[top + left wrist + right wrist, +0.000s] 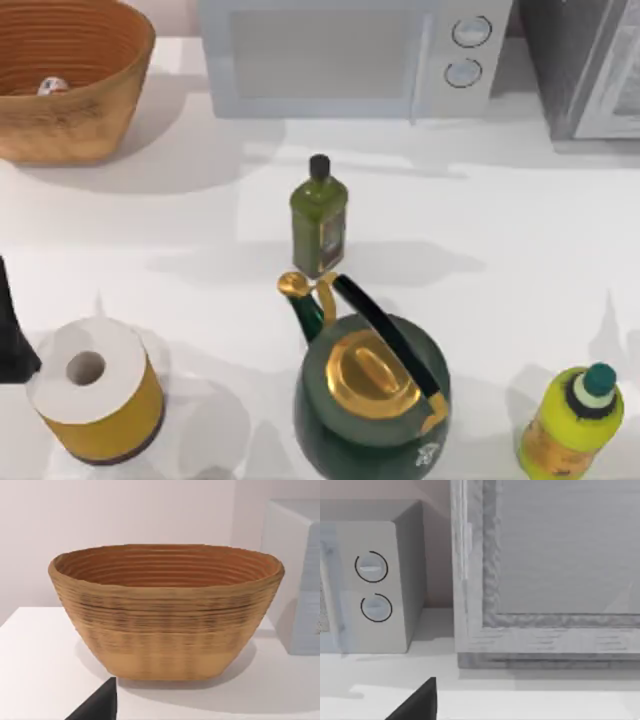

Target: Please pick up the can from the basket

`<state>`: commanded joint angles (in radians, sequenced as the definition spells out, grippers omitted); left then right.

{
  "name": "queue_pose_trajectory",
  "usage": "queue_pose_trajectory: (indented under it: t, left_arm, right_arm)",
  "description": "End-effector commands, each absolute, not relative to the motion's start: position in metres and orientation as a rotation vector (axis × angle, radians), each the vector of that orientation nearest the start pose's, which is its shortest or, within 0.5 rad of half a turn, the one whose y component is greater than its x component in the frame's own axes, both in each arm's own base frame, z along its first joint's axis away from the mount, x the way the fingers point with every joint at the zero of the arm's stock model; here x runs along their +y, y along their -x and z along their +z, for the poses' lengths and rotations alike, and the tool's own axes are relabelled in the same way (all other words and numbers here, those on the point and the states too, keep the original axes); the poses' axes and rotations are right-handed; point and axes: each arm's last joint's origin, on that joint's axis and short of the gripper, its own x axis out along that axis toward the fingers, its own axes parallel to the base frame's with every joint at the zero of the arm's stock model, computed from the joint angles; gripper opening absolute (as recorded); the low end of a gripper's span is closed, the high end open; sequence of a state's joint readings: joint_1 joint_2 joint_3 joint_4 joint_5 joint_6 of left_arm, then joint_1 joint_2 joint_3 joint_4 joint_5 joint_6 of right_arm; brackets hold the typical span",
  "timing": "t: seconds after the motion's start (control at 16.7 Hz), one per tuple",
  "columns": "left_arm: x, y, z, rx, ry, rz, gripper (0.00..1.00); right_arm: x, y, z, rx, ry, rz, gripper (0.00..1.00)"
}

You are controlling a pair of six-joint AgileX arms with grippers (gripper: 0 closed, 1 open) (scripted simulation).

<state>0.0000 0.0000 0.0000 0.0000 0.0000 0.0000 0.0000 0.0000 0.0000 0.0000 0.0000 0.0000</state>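
**Left tool short of basket; can not yet taken**

The left tool [12, 345] sits at the tabletop's nine o'clock edge, a dark shape low beside the toilet paper roll [95, 400]; whether its fingers are spread or pressed together cannot be told. Its wrist view faces the basket [165, 625] side-on across bare tabletop [180, 230], so the arm is judged low and level, aimed toward eleven o'clock, well apart from the rim.

The can [52, 86] lies inside the basket at eleven o'clock, near the wall, partly hidden by it; its pose is unclear.

Handling, as judged: a small rigid can, light, with a smooth label likely to slip. Hold across the body from above, clearing the wicker wall.

The right arm is parked facing the grey box-like appliance beside the microwave.
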Motion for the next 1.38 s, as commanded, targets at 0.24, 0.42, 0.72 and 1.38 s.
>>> queue_pose_trajectory:
  t: [0.24, 0.42, 0.72, 1.38]
  left_arm:
    - [-0.001, -0.106, 0.167, 0.010, 0.002, 0.004, 1.00]
    - [0.000, -0.108, 0.192, 0.057, 0.007, 0.012, 1.00]
    - [0.002, -0.136, 0.261, 0.224, 0.017, 0.006, 1.00]
    - [0.013, -0.359, 0.332, 0.808, 0.034, -0.028, 1.00]
  right_arm:
    - [-0.001, -0.106, 0.160, 0.000, 0.000, 0.000, 1.00]
    - [-0.001, -0.106, 0.160, 0.000, 0.000, 0.000, 1.00]
    - [-0.001, -0.106, 0.160, 0.000, 0.000, 0.000, 1.00]
    - [-0.001, -0.106, 0.160, 0.000, 0.000, 0.000, 1.00]
